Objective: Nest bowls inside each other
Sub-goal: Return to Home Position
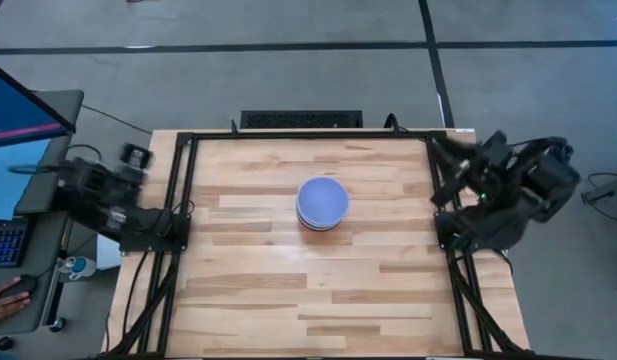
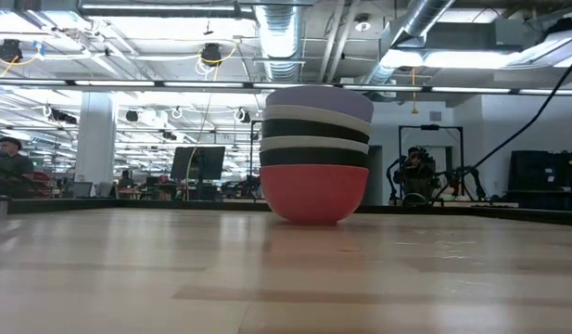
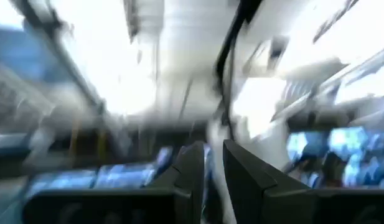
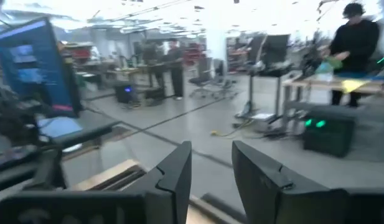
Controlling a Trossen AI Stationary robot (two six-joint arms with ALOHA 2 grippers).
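The bowls stand nested in one stack (image 1: 322, 203) at the middle of the table. In the low view the stack (image 2: 315, 153) rests on the base of the red bowl (image 2: 313, 193); black and white rims show in bands above it, and the lavender-blue bowl (image 2: 318, 99) is on top. My left gripper (image 1: 136, 157) (image 3: 213, 152) is drawn back over the middle of the table's left edge. My right gripper (image 1: 448, 150) (image 4: 211, 152) is drawn back at the far right corner. Both hold nothing, with their fingers close together.
A black frame (image 1: 180, 200) runs along the left and right table edges under the arm bases. A keyboard (image 1: 300, 119) lies beyond the far edge. A desk with a monitor (image 1: 23, 105) stands left of the table, and a hand (image 1: 3, 298) rests there. Bare wood surrounds the stack.
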